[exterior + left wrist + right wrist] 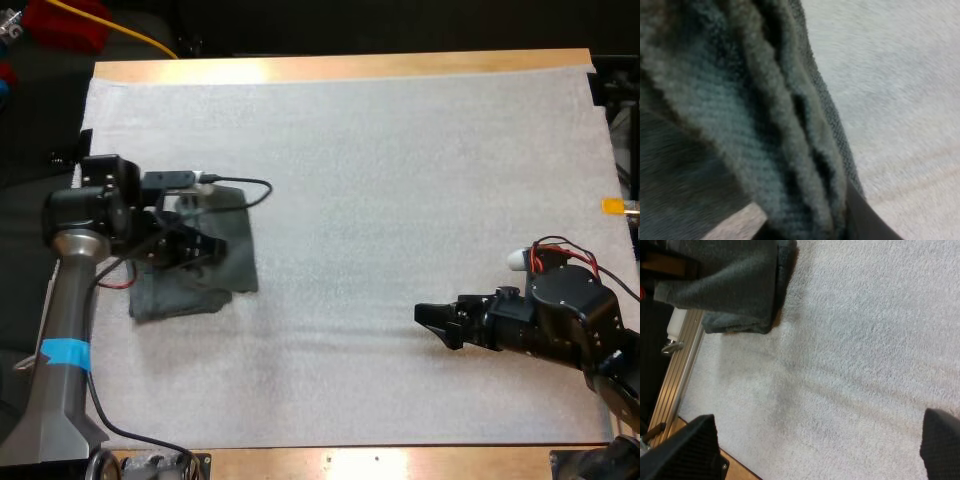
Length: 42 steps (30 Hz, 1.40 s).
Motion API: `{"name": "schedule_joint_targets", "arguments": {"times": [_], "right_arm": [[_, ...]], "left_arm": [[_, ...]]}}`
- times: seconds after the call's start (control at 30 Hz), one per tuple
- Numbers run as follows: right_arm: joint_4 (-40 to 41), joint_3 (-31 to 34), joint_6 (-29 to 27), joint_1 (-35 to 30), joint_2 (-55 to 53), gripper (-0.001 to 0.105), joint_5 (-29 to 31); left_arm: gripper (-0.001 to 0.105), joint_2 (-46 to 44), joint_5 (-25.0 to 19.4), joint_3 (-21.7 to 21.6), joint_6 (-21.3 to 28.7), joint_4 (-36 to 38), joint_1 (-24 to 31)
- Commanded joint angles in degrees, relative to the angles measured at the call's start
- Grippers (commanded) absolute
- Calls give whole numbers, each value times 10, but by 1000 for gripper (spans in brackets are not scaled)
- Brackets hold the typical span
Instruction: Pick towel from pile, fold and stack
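Pinching the dark grey-green towel (180, 298) between left gripper (200, 247) jaws; right gripper (425, 322) spread, bare mat (380, 180) beneath. Could drop inner layers, undoing the fold, with too shallow a pinch.

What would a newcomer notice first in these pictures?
The dark grey-green towel lies at the left side of the white mat in the high view, with the left gripper raised and lifting it, shut on its bunched folds. The right gripper hangs open over bare mat on the right side.
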Motion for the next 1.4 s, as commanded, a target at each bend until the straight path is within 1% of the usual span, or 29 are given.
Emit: {"name": "schedule_joint_targets", "arguments": {"times": [0.0,0.23,0.37,0.43,0.53,0.67,0.73,0.77,0.8,0.83,0.9,1.0,1.07,1.13,1.2,1.23,1.27,1.3,1.37], "right_arm": [[-4,-1,-2,1,-4,79,-7],[-4,-1,-2,1,-4,79,-17],[-4,-1,-2,1,-4,79,-20],[-4,-1,-2,1,-4,79,-20],[-4,-1,-2,1,-4,79,-20],[-3,-1,-2,1,-4,79,-20],[-3,-1,-2,1,-4,79,-20],[-3,-1,-2,1,-4,79,-20],[-3,-1,-2,1,-4,79,-20],[-3,-1,-2,1,-4,79,-20],[-3,-1,-2,1,-4,79,-20],[-3,-1,-2,1,-4,79,-20],[-3,-1,-2,1,-4,79,-20],[-3,-1,-2,1,-4,79,-20],[-3,-1,-2,1,-4,79,-20],[-3,-1,-2,1,-4,79,-20],[-3,-1,-2,1,-4,79,-20],[-3,-1,-2,1,-4,79,-20],[-3,-1,-2,1,-4,79,-20]], "left_arm": [[5,3,-2,-5,5,1,8],[5,38,-2,-5,5,5,27],[5,48,-5,-5,5,2,48],[5,51,-13,-5,5,2,56],[5,55,-40,-5,4,2,62],[5,65,-53,-2,3,2,62],[8,70,-79,-1,3,2,62],[12,73,-97,-1,2,3,62],[19,75,-120,-1,-1,3,62],[24,77,-133,1,-4,3,62],[40,80,-173,2,-15,1,62],[55,82,-207,2,-20,-1,62],[61,82,-229,2,-26,-3,62],[64,82,-257,2,-26,-3,62],[64,82,-305,2,-35,-3,62],[64,82,-317,2,-38,-3,62],[64,82,-339,2,-43,-3,62],[64,82,-354,2,-46,-3,62],[64,80,-363,2,-48,-3,62]]}}
